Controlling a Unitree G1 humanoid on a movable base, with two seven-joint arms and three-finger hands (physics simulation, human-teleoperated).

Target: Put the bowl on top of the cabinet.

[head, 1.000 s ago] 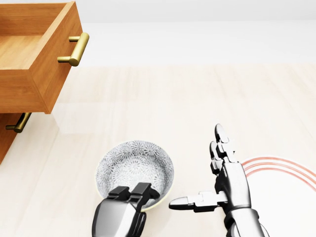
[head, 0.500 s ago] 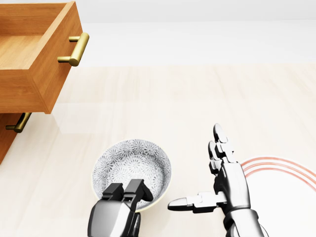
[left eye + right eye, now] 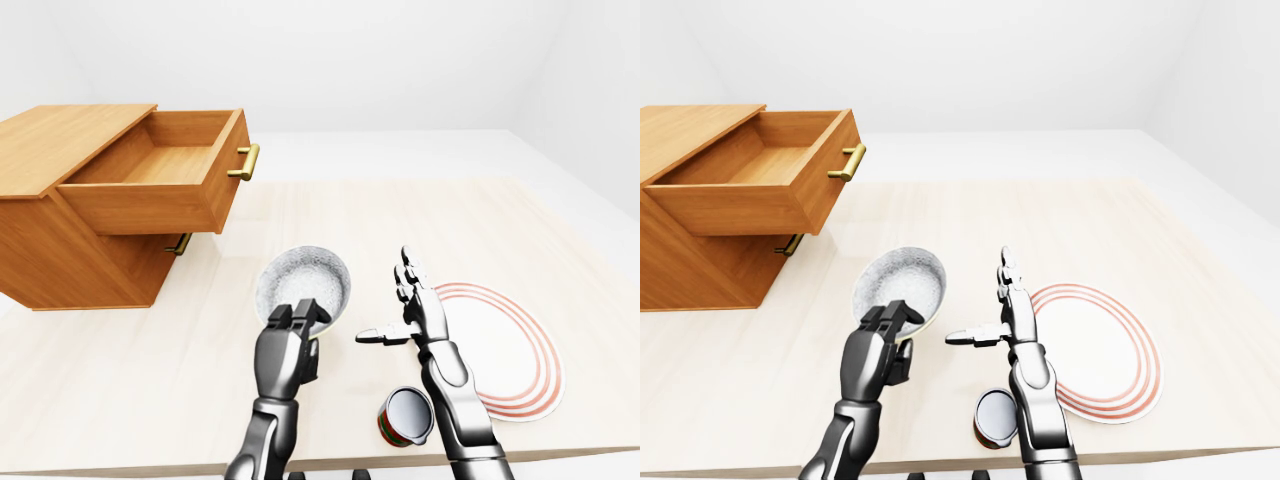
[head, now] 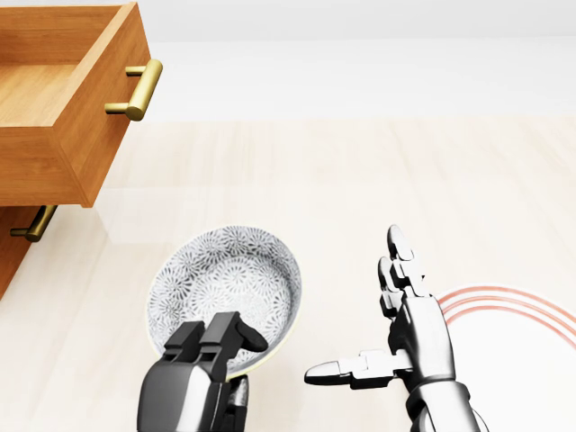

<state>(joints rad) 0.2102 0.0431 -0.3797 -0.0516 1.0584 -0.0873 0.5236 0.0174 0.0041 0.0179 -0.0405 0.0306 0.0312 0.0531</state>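
1. The left hand [image 4: 192, 389] is clamped on the bowl [image 4: 225, 279]. Its fingers [image 4: 216, 335] fold over the rim nearest the bottom of the head view and press into the inside.
2. The bowl has a grey-white floral pattern and tips its opening up toward the cameras. It sits over the table [image 3: 400, 215], below the open drawer [image 3: 160, 185] in the left-eye view and not on the cabinet [image 3: 60, 135]. Whether it is clear of the tabletop I cannot tell.
3. The right hand [image 4: 412, 335] is spread open with its fingers straight up and its thumb pointing left. It touches nothing.
4. A red-ringed white plate [image 3: 520, 345] lies just right of that hand.
5. A can [image 3: 405, 417] lies near the table's bottom edge. Its red and green label is too small to read.
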